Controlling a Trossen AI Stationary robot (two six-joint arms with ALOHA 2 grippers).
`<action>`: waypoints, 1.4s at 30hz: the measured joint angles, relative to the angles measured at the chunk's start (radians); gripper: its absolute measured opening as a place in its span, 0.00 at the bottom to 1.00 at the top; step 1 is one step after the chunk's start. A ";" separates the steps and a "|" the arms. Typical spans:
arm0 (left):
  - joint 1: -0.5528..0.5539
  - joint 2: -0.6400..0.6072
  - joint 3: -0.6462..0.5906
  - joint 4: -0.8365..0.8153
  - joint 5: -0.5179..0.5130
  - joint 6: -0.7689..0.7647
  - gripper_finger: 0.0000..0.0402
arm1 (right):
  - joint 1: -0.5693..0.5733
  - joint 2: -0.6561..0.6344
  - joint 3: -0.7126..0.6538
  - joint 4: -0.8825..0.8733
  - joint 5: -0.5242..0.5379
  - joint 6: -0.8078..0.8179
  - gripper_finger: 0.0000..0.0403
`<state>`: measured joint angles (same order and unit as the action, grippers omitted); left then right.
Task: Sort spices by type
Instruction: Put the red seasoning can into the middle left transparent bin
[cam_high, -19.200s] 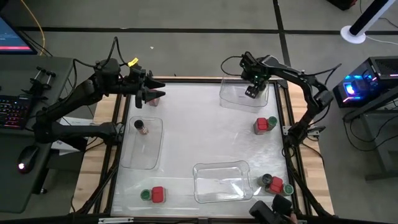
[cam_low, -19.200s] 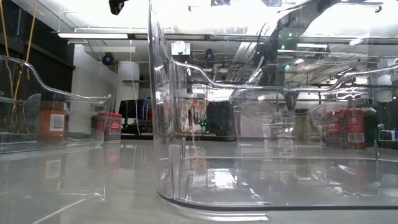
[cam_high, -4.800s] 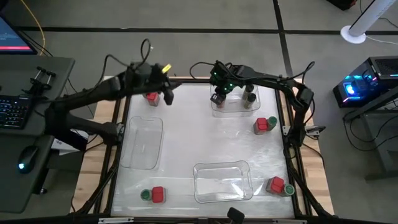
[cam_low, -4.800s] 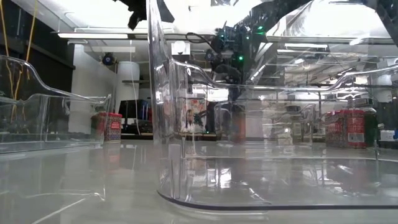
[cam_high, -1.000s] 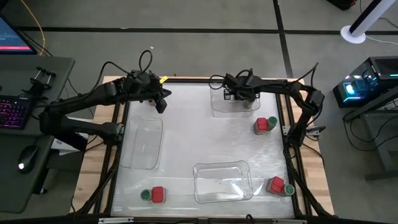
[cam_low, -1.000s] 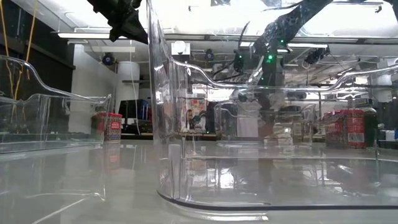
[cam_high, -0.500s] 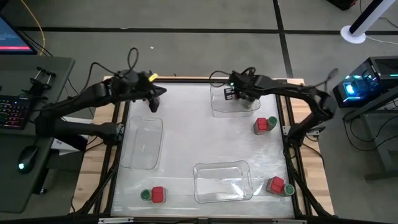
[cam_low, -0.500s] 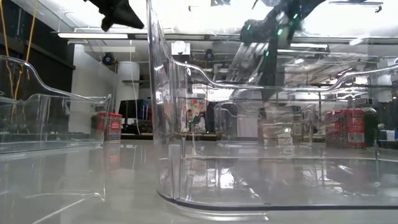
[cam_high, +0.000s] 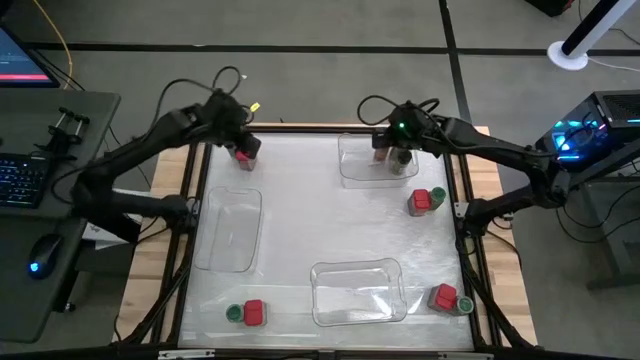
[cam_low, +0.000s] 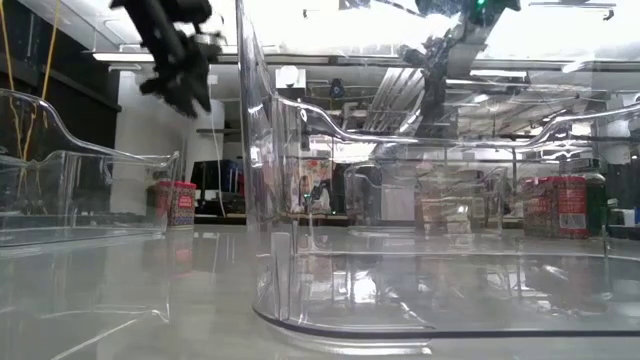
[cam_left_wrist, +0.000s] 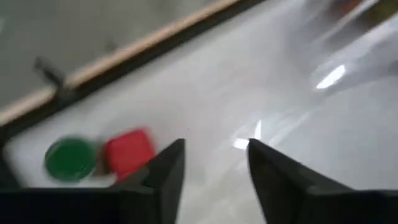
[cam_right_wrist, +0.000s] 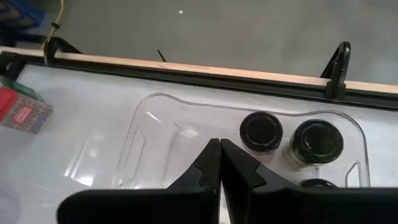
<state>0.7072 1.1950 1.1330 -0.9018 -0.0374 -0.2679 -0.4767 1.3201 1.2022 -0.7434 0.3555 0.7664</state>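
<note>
Count on the table:
- Red boxes (cam_high: 253, 312): four.
- Green-lidded jars (cam_high: 234, 313): four, one beside each red box; one of them shows only in the wrist views.
- Dark-lidded jars (cam_right_wrist: 261, 132): three, all in one tray.
- Clear trays (cam_high: 228, 240): three.

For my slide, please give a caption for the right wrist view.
Shut right hand above a clear tray holding dark-lidded jars; a red spice box lies outside.

Clear plastic trays (cam_low: 330, 200) crowd the glossy surface (cam_low: 150, 290). My left gripper (cam_low: 185, 85) hangs high above a red-topped spice box (cam_low: 175, 203) far behind.
</note>
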 joint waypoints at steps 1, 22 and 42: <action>0.019 0.032 0.003 -0.022 0.000 -0.015 0.47 | 0.000 0.000 0.000 0.000 -0.010 -0.008 0.00; 0.028 0.247 -0.105 -0.052 -0.194 -0.334 0.74 | 0.000 0.008 0.000 -0.018 -0.033 -0.087 0.00; 0.093 0.248 -0.221 0.213 -0.171 -0.325 0.74 | 0.000 0.009 0.000 -0.016 -0.038 -0.085 0.00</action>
<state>0.8001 1.4433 0.9115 -0.6889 -0.2083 -0.5925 -0.4767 1.3288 1.2026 -0.7593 0.3176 0.6815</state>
